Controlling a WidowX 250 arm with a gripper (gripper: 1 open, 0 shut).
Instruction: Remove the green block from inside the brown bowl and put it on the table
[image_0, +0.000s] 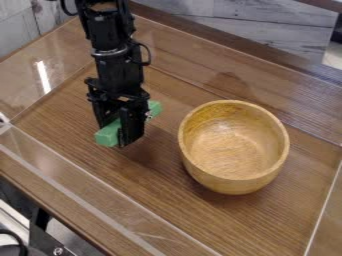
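Note:
The green block (107, 135) is clamped between the black fingers of my gripper (124, 130), left of the brown bowl (235, 146). The block lies slanted, one end at the lower left and the other (155, 108) poking out to the right of the fingers. It sits low over the table (80, 190); whether it touches the wood I cannot tell. The gripper is shut on it and points straight down from the black arm. The bowl is light wood with thick walls, upright and holding nothing.
Clear acrylic walls (80, 205) run along the table's front and left edges. Bare wood-grain surface lies in front of the bowl and behind the arm. A pale counter edge (287, 35) sits beyond the far wall.

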